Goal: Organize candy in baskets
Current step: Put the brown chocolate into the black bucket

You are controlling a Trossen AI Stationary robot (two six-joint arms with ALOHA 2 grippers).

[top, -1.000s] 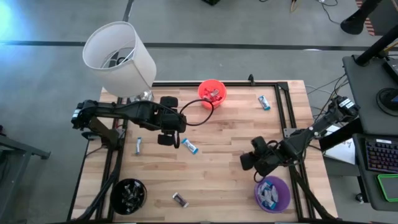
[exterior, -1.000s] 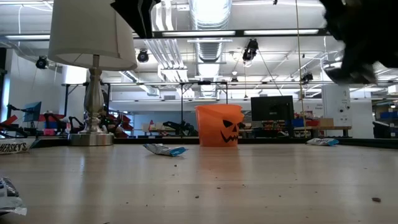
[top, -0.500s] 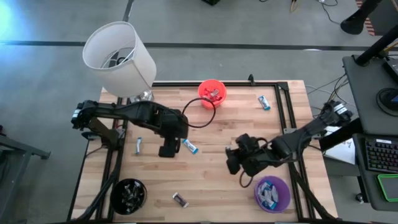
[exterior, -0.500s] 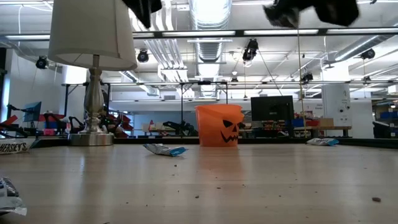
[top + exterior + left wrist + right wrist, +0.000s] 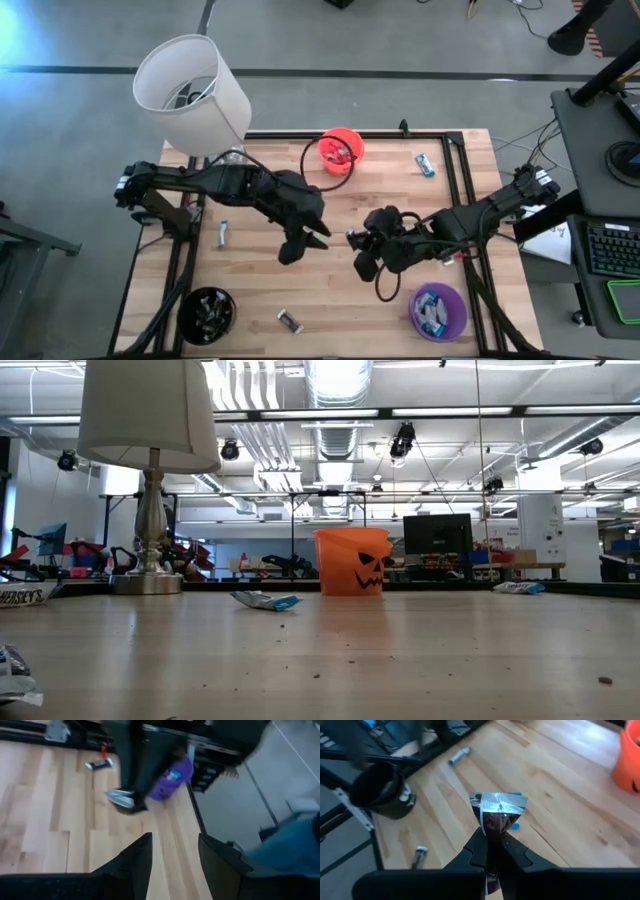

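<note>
The right gripper (image 5: pixel 492 851) is pinched tight on a small candy (image 5: pixel 498 813) with a silver top and dark brown body, the wrapper standing up from between the fingertips; seen from above, that gripper (image 5: pixel 364 252) sits over the middle of the table (image 5: pixel 400 195), with bare wood under it. The left gripper (image 5: pixel 172 851) has its two dark fingers parted and nothing between them; from above it (image 5: pixel 305 240) hangs just beside the right one, the two arms nearly meeting at the centre of the board. The orange bucket (image 5: pixel 340 148) stands at the far edge, with red candy inside, and from table height its jack-o'-lantern face (image 5: pixel 352 561) shows. The purple bucket (image 5: pixel 437 310) is at the near right corner, with blue and white wrappers in it, and the black bucket (image 5: pixel 207 312) at the near left corner. Loose pieces lie scattered: a blue one (image 5: pixel 426 164) near the far right edge, a pale one (image 5: pixel 222 234) by the left rail, a dark one (image 5: pixel 289 320) near the front edge, and a blue and silver one (image 5: pixel 265 600) lying in front of the orange bucket. A white lampshade (image 5: pixel 192 95) overhangs the far left corner. The widest stretch of bare wood lies between the black and purple buckets.
</note>
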